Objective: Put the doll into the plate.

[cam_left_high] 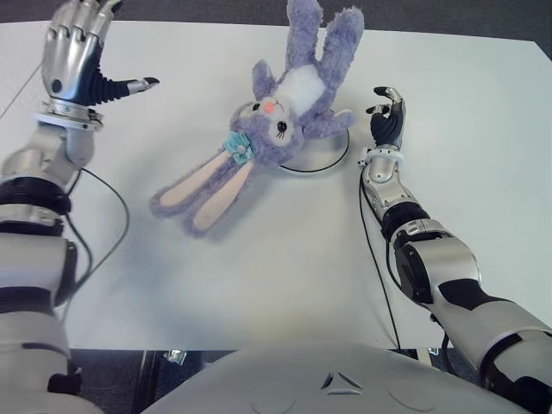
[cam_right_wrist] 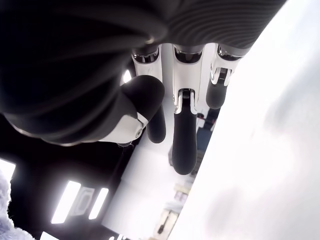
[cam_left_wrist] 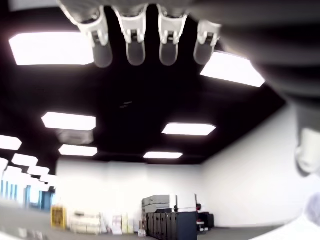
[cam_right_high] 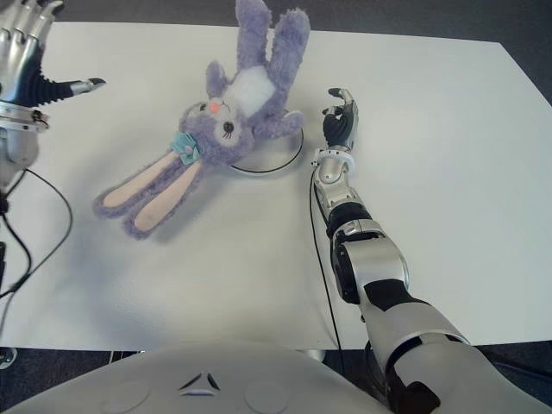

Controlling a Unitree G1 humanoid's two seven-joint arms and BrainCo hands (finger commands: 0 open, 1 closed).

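Nearest the lens, at the bottom edge of the eye views, sat the robot's own grey torso (cam_left_high: 345, 379), cut off by the frame. Lay mostly hidden, the plate (cam_left_high: 332, 159): only a thin dark arc of its rim and a sliver of white showed at centre frame, the rest covered by the doll (cam_left_high: 276, 116). Sprawled across the white table (cam_left_high: 259, 276), that purple plush rabbit, long axis running diagonally from upper right to lower left; legs pointed toward the top edge of the frame and beyond the table's far edge, face and pink nose near centre, long pink-lined ears stretched down toward the lower left, well off the plate. Covered the plate with its body and head only, as far as could be told; exact contact under the plush hard to judge. Was raised in the upper left corner, the left hand (cam_left_high: 78, 52), fingertips clipped by the frame edge, fingers spread with thumb stuck out sideways, holding nothing; from its wrist view showed only four straight fingertips (cam_left_wrist: 135, 47) against ceiling lights. Stood just right of the plate, the right hand (cam_left_high: 388, 121), fingers loosely extended and empty, apart from the doll; confirmed in its wrist view by fingers (cam_right_wrist: 182, 135) hanging free beside the table. Trailed dark cables along both forearms.
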